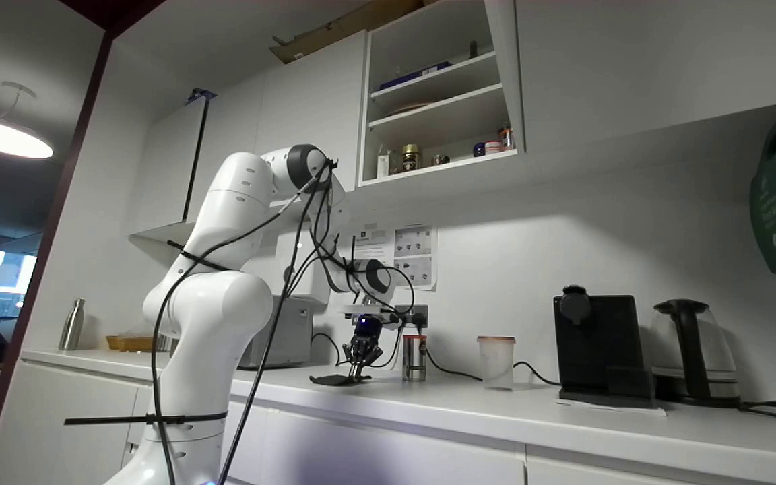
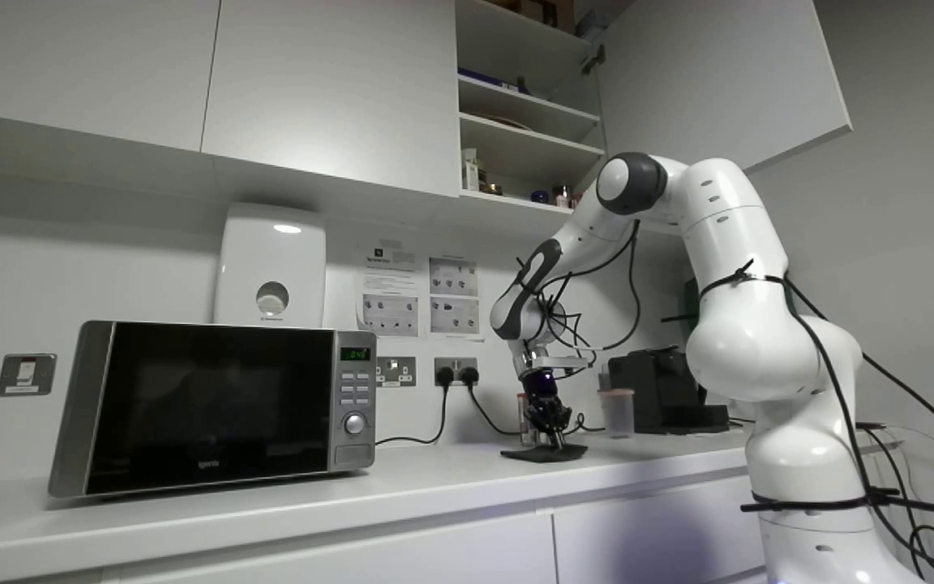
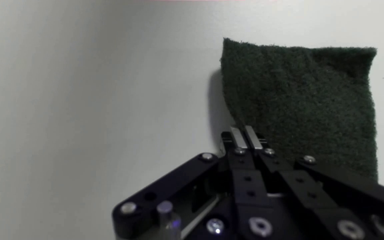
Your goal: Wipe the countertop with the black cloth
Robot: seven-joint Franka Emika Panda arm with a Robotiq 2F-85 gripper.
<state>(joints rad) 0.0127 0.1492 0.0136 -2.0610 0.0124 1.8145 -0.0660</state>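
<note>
The black cloth (image 3: 298, 100) is a roughly square, fuzzy piece lying on the white countertop (image 3: 112, 100); its left edge lifts a little and casts a shadow. It shows as a thin dark sliver in both exterior views (image 1: 331, 380) (image 2: 532, 455). My gripper (image 3: 244, 131) points down, with its fingers nearly together and the cloth's left edge pinched between the tips. The gripper also shows in both exterior views (image 1: 360, 376) (image 2: 556, 442), low over the countertop (image 1: 455, 403) (image 2: 451, 485). The cloth's near part is hidden under the gripper in the wrist view.
A metal canister (image 1: 414, 358) stands close behind the gripper. A plastic cup (image 1: 497, 364), a black coffee machine (image 1: 597, 347) and a kettle (image 1: 694, 357) stand along the wall. A microwave (image 2: 216, 410) stands on the countertop. Cables run along the wall. An open cupboard door (image 2: 718, 73) hangs above.
</note>
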